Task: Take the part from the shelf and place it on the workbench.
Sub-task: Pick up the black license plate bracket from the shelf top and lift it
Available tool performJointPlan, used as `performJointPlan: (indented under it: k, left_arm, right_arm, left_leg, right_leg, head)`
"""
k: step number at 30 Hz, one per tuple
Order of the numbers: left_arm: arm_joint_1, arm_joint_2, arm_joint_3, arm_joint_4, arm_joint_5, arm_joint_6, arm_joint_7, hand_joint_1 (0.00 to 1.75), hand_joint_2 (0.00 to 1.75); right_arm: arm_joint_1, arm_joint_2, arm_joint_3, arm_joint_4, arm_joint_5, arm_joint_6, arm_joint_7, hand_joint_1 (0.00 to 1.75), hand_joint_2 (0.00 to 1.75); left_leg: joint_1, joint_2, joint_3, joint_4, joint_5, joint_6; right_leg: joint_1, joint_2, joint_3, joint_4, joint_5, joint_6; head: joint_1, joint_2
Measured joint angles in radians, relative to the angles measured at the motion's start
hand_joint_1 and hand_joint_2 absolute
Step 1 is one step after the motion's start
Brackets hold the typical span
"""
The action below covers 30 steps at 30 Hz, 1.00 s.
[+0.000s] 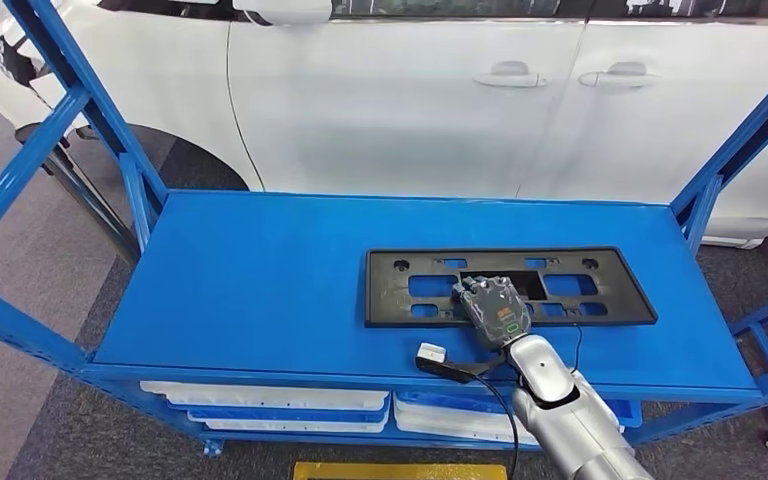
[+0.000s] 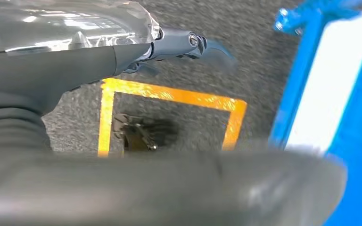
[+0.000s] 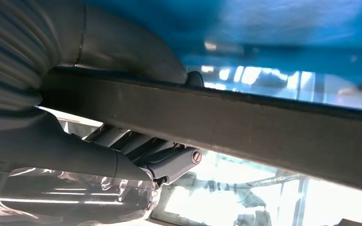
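Observation:
The part [image 1: 580, 262] is a flat black plate frame with several cut-outs, lying on the blue top surface [image 1: 260, 280] right of centre. My right hand [image 1: 493, 308] reaches over the part's near edge at its middle. In the right wrist view the part's black bar [image 3: 264, 127] runs across the hand [image 3: 99, 155], with the thumb [image 3: 122, 52] on one side and the fingers [image 3: 169, 162] on the other, so the hand grips it. My left hand [image 2: 122, 61] hangs over the floor, fingers extended and holding nothing.
A white car [image 1: 410, 90] stands close behind the blue rack. Blue uprights [image 1: 130, 170] and braces [image 1: 730, 160] flank the surface. White trays [image 1: 270, 405] sit on the level below. A yellow floor marking [image 2: 169, 94] lies beside the rack's foot.

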<state>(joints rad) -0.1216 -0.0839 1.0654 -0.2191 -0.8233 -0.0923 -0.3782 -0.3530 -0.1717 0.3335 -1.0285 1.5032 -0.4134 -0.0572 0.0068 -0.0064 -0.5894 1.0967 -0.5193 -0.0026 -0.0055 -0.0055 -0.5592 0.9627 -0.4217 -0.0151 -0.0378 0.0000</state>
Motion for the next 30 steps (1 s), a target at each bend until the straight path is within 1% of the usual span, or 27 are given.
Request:
performJointPlan:
  k: [2,3,4,5,6,7,8,9,11,12,13,14,15,16,17,18,19,20,21,22,23,24,25,26,28,29,30]
  left_arm:
    - [0.001,0.001,-0.003,0.000,-0.001,-0.002,-0.010,0.00,1.75]
    - [0.003,0.002,-0.003,0.000,-0.001,-0.001,-0.013,0.00,1.75]
    - [0.004,0.003,-0.004,0.000,-0.001,0.000,-0.014,0.00,1.75]
    - [0.004,0.005,-0.004,0.000,-0.001,0.001,-0.015,0.00,1.75]
    - [0.004,0.006,-0.005,0.000,-0.001,0.003,-0.015,0.00,1.75]
    - [0.003,0.007,-0.007,0.000,-0.001,0.004,-0.014,0.00,1.75]
    - [0.002,0.007,-0.009,0.000,-0.001,0.005,-0.014,0.00,1.75]
    - [0.001,0.007,-0.011,0.000,-0.001,0.005,-0.012,0.00,1.75]
    - [0.001,0.007,-0.013,0.000,0.001,0.002,-0.014,0.00,1.75]
    - [0.001,0.007,-0.014,0.000,0.005,-0.004,-0.019,0.00,1.75]
    - [0.000,0.007,-0.014,0.000,0.012,-0.016,-0.028,0.00,1.75]
    - [-0.002,0.007,-0.014,0.000,0.021,-0.030,-0.037,0.00,1.75]
    - [-0.004,0.008,-0.014,0.000,0.031,-0.044,-0.044,0.00,1.75]
    - [-0.006,0.008,-0.013,0.000,0.040,-0.056,-0.047,0.00,1.75]
    - [-0.009,0.009,-0.012,0.000,0.048,-0.062,-0.045,0.00,1.75]
    - [-0.012,0.009,-0.011,0.000,0.054,-0.065,-0.040,0.00,1.75]
    - [-0.016,0.009,-0.010,0.000,0.060,-0.066,-0.034,0.00,1.75]
    - [-0.019,0.009,-0.009,0.000,0.065,-0.066,-0.026,0.00,1.75]
    - [-0.023,0.009,-0.008,0.000,0.069,-0.064,-0.016,0.00,1.75]
    - [-0.025,0.009,-0.008,0.000,0.073,-0.062,-0.006,0.00,1.75]
    - [-0.027,0.009,-0.006,0.000,0.076,-0.059,0.005,0.00,1.75]
    - [-0.029,0.009,-0.004,0.000,0.078,-0.056,0.015,0.00,1.75]
    - [-0.030,0.010,-0.001,0.000,0.079,-0.054,0.023,0.00,1.75]
    - [-0.030,0.011,0.002,0.000,0.080,-0.051,0.029,0.00,1.75]
    - [-0.026,0.014,0.006,0.000,0.079,-0.045,0.041,0.00,1.75]
    - [-0.023,0.015,0.008,0.000,0.079,-0.042,0.048,0.00,1.75]
    - [-0.019,0.016,0.008,0.000,0.080,-0.037,0.056,0.00,1.75]
  right_arm:
    - [0.007,0.002,-0.007,-0.007,0.002,0.001,-0.003,1.75,1.75]
    - [0.011,0.002,-0.011,-0.011,0.002,0.000,-0.005,1.75,1.75]
    - [0.014,0.003,-0.014,-0.015,0.002,0.000,-0.008,1.75,1.75]
    - [0.018,0.004,-0.018,-0.019,0.002,-0.002,-0.012,1.75,1.75]
    - [0.022,0.004,-0.022,-0.025,0.001,-0.004,-0.017,1.75,1.75]
    - [0.026,0.005,-0.028,-0.032,-0.002,-0.008,-0.022,1.75,1.75]
    - [0.031,0.006,-0.033,-0.040,-0.007,-0.013,-0.028,1.75,1.75]
    - [0.035,0.006,-0.037,-0.047,-0.011,-0.017,-0.033,1.75,1.75]
    - [0.045,0.008,-0.044,-0.062,-0.034,-0.024,-0.052,1.75,1.75]
    - [0.053,0.008,-0.048,-0.073,-0.068,-0.029,-0.082,1.75,1.75]
    - [0.064,0.008,-0.054,-0.094,-0.135,-0.039,-0.140,1.75,1.75]
    - [0.078,0.007,-0.062,-0.128,-0.237,-0.052,-0.221,1.75,1.75]
    - [0.094,0.006,-0.069,-0.181,-0.386,-0.067,-0.332,1.75,1.75]
    - [0.112,0.003,-0.072,-0.249,-0.569,-0.084,-0.448,1.75,1.75]
    - [0.127,-0.001,-0.067,-0.327,-0.767,-0.100,-0.538,1.75,1.75]
    - [0.138,-0.007,-0.055,-0.414,-0.973,-0.115,-0.602,1.75,1.75]
    - [0.144,-0.017,-0.037,-0.502,-1.154,-0.127,-0.626,1.75,1.75]
    - [0.144,-0.028,-0.014,-0.591,-1.302,-0.132,-0.629,1.75,1.75]
    - [0.137,-0.042,0.012,-0.683,-1.408,-0.127,-0.628,1.75,1.75]
    - [0.126,-0.054,0.037,-0.771,-1.459,-0.109,-0.628,1.75,1.75]
    - [0.110,-0.062,0.061,-0.853,-1.474,-0.075,-0.628,1.75,1.75]
    - [0.093,-0.065,0.082,-0.928,-1.469,-0.022,-0.628,1.75,1.75]
    - [0.079,-0.062,0.095,-0.991,-1.462,0.046,-0.628,1.75,1.75]
    - [0.070,-0.055,0.102,-1.043,-1.468,0.123,-0.628,1.75,1.75]
    - [0.063,-0.028,0.103,-1.120,-1.510,0.282,-0.628,1.75,1.75]
    - [0.060,-0.011,0.100,-1.146,-1.535,0.353,-0.628,1.75,1.75]
    - [0.057,0.008,0.096,-1.163,-1.563,0.424,-0.628,1.75,1.75]
  left_leg:
    - [0.004,0.000,-0.063,0.133,-0.059,-0.009]
    - [0.007,0.000,-0.084,0.174,-0.069,-0.013]
    - [0.009,0.001,-0.088,0.179,-0.058,-0.016]
    - [0.012,0.001,-0.071,0.140,-0.028,-0.018]
    - [0.015,0.001,-0.038,0.070,0.012,-0.021]
    - [0.016,0.001,-0.005,0.000,0.040,-0.021]
    - [0.016,0.000,0.020,-0.055,0.060,-0.017]
    - [0.016,-0.001,0.031,-0.081,0.065,-0.011]
    - [0.012,-0.003,0.028,-0.086,0.064,0.006]
    - [0.012,-0.003,0.027,-0.087,0.066,0.013]
    - [0.012,-0.002,0.027,-0.089,0.069,0.020]
    - [0.014,-0.002,0.027,-0.091,0.071,0.026]
    - [0.015,-0.001,0.027,-0.092,0.072,0.030]
    - [0.014,0.000,0.027,-0.092,0.072,0.032]
    - [0.013,0.001,0.026,-0.092,0.071,0.033]
    - [0.011,0.002,0.026,-0.092,0.071,0.034]
    - [0.010,0.001,0.027,-0.092,0.071,0.035]
    - [0.008,0.000,0.027,-0.091,0.070,0.035]
    - [0.006,-0.001,0.028,-0.091,0.070,0.035]
    - [0.004,-0.002,0.029,-0.091,0.070,0.034]
    - [0.001,-0.002,0.028,-0.091,0.069,0.031]
    - [-0.002,-0.001,0.027,-0.091,0.068,0.027]
    - [-0.003,0.000,0.027,-0.091,0.068,0.022]
    - [-0.003,0.000,0.027,-0.092,0.068,0.016]
    - [-0.002,0.000,0.026,-0.088,0.061,0.005]
    - [-0.001,0.000,0.018,-0.068,0.046,0.000]
    - [0.000,0.001,0.001,-0.026,0.020,-0.005]
  right_leg:
    - [0.000,-0.001,-0.001,0.001,0.000,-0.001]
    - [-0.001,-0.002,-0.002,0.003,-0.001,-0.001]
    - [-0.001,-0.001,-0.002,0.005,-0.002,0.000]
    - [-0.003,-0.001,-0.002,0.008,-0.004,0.003]
    - [-0.005,0.000,-0.002,0.012,-0.007,0.007]
    - [-0.004,0.001,-0.003,0.019,-0.011,0.013]
    - [-0.004,0.002,-0.006,0.025,-0.014,0.018]
    - [-0.002,0.003,-0.010,0.030,-0.016,0.024]
    - [-0.002,0.006,-0.015,0.032,-0.014,0.034]
    - [-0.004,0.006,-0.016,0.033,-0.015,0.040]
    - [-0.005,0.006,-0.021,0.044,-0.025,0.045]
    - [-0.007,0.006,-0.033,0.073,-0.046,0.049]
    - [-0.008,0.006,-0.057,0.127,-0.078,0.052]
    - [-0.008,0.006,-0.090,0.199,-0.116,0.054]
    - [-0.008,0.006,-0.124,0.272,-0.147,0.055]
    - [-0.008,0.006,-0.149,0.325,-0.163,0.055]
    - [-0.008,0.006,-0.157,0.341,-0.159,0.053]
    - [-0.007,0.006,-0.144,0.314,-0.135,0.049]
    - [-0.006,0.006,-0.114,0.249,-0.099,0.042]
    - [-0.003,0.006,-0.076,0.171,-0.067,0.033]
    - [0.000,0.005,-0.045,0.104,-0.042,0.027]
    - [0.003,0.004,-0.025,0.061,-0.029,0.022]
    - [0.006,0.002,-0.018,0.043,-0.027,0.020]
    - [0.008,0.001,-0.018,0.042,-0.027,0.019]
    - [0.005,-0.002,-0.014,0.034,-0.024,0.009]
    - [0.002,-0.003,-0.012,0.029,-0.021,0.003]
    - [0.000,-0.005,-0.009,0.025,-0.019,-0.002]
  head:
    - [0.000,0.000]
    - [0.000,0.000]
    - [0.000,0.000]
    - [0.000,0.000]
    - [0.000,0.000]
    - [0.000,0.000]
    - [0.000,0.000]
    - [0.000,0.000]
    - [0.000,0.000]
    - [0.000,0.000]
    - [0.000,0.000]
    - [0.000,0.000]
    - [0.000,0.000]
    - [0.000,0.000]
    - [0.000,0.000]
    - [0.000,0.000]
    - [0.000,0.000]
    - [0.000,0.000]
    - [0.000,0.000]
    - [0.000,0.000]
    - [0.000,0.000]
    - [0.000,0.000]
    - [0.000,0.000]
    - [0.000,0.000]
    - [0.000,0.000]
    - [0.000,0.000]
    - [0.000,0.000]
